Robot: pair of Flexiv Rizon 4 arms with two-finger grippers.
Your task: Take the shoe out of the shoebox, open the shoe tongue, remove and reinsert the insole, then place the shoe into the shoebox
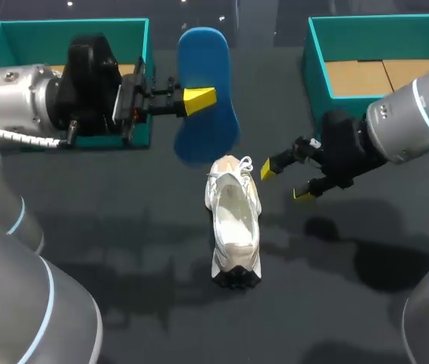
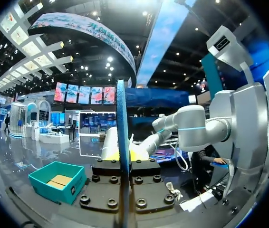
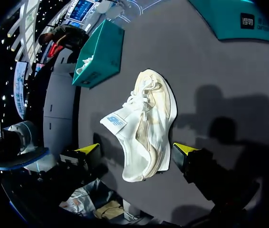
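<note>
Dark table (image 1: 123,258): white shoe (image 1: 235,227), left teal shoebox (image 1: 70,32), right teal shoebox (image 1: 317,76).

The head camera sits high up behind the robot and looks down on the whole dark grey bench (image 1: 123,250) from far off. The left wrist camera faces sideways across the bench. It is right up against the flat blue foam insole (image 2: 121,133), seen by its thin edge, with a teal cardboard shoebox (image 2: 58,183) farther away. The right wrist camera looks down from close by at the white lace-up shoe (image 3: 148,123). The head and right wrist cameras share the shoe. The head and left wrist cameras share the insole.
</note>
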